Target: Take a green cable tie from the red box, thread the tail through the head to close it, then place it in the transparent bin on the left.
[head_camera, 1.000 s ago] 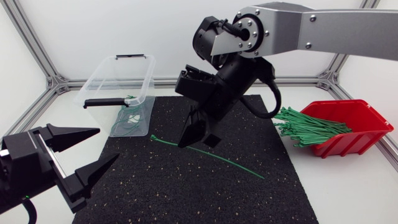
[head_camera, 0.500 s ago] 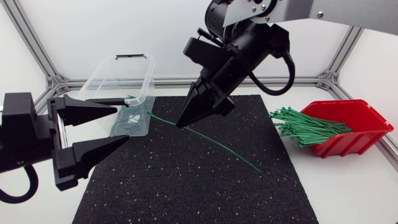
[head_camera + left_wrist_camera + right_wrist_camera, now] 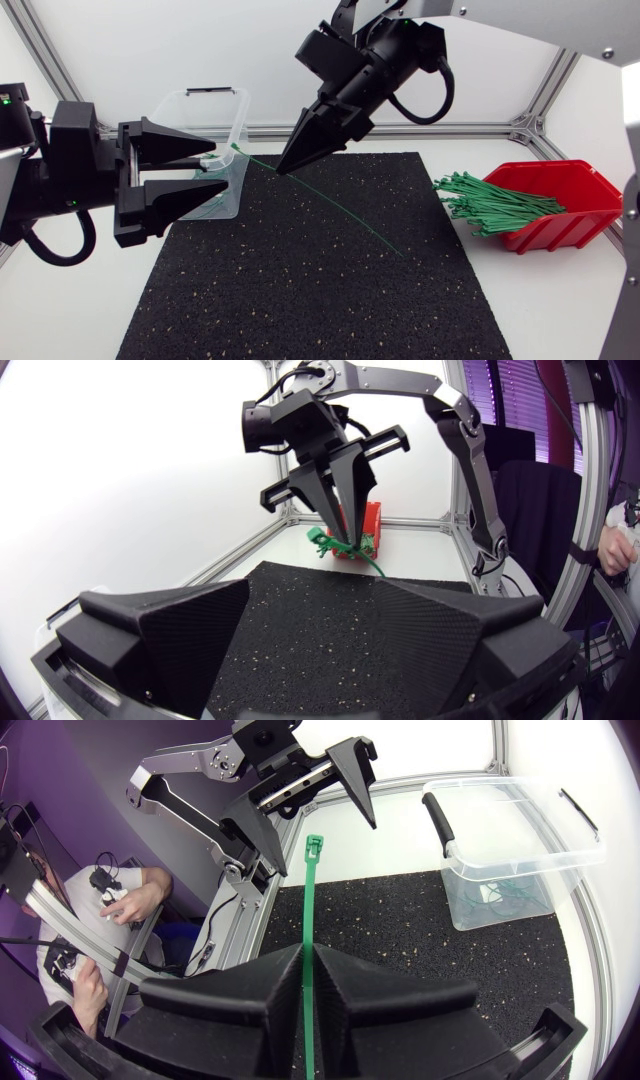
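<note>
The right arm came in from the upper right and reached past the middle of the bench. Its right gripper (image 3: 285, 168) pointed down and to the left, and its fingers were pressed together on a single green cable tie (image 3: 335, 208). The right wrist view showed the strap running straight through the narrow seam between the two fingers, which gripped it from both sides.

A short length of the tie stuck out ahead of the fingers and ended in the square head. The long tail trailed behind and slanted down toward the black speckled mat (image 3: 320, 290). It could not be told whether the tail's tip touched the mat.

The left gripper (image 3: 217, 168) was raised above the mat's left edge and faced the right gripper. Its fingers were spread wide and held nothing. The tie's head lay near the tips of those fingers and touched neither of them.

The transparent bin (image 3: 178, 98) stood just behind the left gripper, on the mat's far left corner. A few looped green ties (image 3: 492, 895) lay on its floor.

The red box (image 3: 585, 195) sat on the bench to the right of the mat, well apart from both grippers. A thick bundle of green ties (image 3: 490, 205) fanned out of its open side.
</note>
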You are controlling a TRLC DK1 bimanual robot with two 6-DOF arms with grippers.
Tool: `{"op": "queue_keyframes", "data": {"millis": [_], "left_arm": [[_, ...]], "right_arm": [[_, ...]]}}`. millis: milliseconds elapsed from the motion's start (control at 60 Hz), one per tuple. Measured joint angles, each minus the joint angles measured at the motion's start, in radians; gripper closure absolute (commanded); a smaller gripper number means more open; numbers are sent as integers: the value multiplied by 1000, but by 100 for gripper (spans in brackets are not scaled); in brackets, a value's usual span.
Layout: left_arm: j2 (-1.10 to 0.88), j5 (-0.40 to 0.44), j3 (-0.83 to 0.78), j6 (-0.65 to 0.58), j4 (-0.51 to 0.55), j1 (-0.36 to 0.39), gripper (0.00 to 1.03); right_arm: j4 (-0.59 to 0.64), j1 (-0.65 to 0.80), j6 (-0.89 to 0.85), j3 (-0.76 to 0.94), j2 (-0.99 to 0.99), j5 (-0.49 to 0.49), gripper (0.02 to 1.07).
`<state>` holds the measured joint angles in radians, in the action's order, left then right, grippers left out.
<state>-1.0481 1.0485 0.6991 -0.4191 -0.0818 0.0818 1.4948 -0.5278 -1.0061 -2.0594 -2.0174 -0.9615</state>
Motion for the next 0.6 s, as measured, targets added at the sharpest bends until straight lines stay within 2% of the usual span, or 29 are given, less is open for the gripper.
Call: {"op": "queue_keyframes", "data": {"millis": [233, 600], "left_arm": [[-50, 55, 16, 0, -21, 0, 16], [-117, 91, 71, 8, -22, 0, 19]], "right_arm": [[145, 19, -101, -132, -119, -57, 92], [180, 18, -143, -192, -161, -90, 92]]}}
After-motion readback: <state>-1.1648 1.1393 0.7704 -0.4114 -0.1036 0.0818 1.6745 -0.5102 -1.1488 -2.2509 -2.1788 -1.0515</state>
